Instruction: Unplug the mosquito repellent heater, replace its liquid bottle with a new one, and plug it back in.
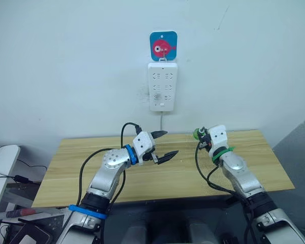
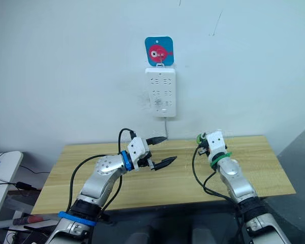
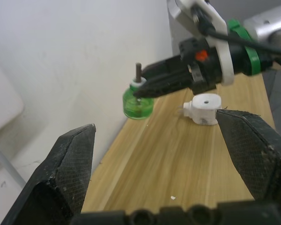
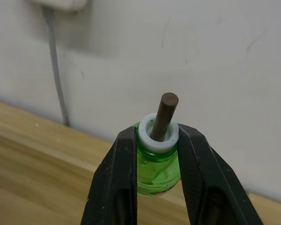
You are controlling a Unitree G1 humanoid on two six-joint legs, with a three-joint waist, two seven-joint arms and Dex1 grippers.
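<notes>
My right gripper (image 1: 199, 134) is shut on the neck of a small green liquid bottle (image 4: 157, 161) with a white collar and a dark wick sticking up. It holds the bottle in the air above the back right of the wooden table (image 1: 162, 175), near the wall. The mosquito repellent heater (image 3: 203, 109), small and white, lies unplugged on the table just beyond that gripper. My left gripper (image 1: 171, 142) hovers open and empty over the table's middle, its fingers (image 3: 72, 168) pointing at the bottle (image 3: 137, 102).
A tall white power strip (image 1: 162, 86) hangs on the wall above the table's back edge, its cord running down behind the table. Above it is a blue hook plate with a red fish (image 1: 163, 46). A white side table (image 1: 2, 155) stands at the far left.
</notes>
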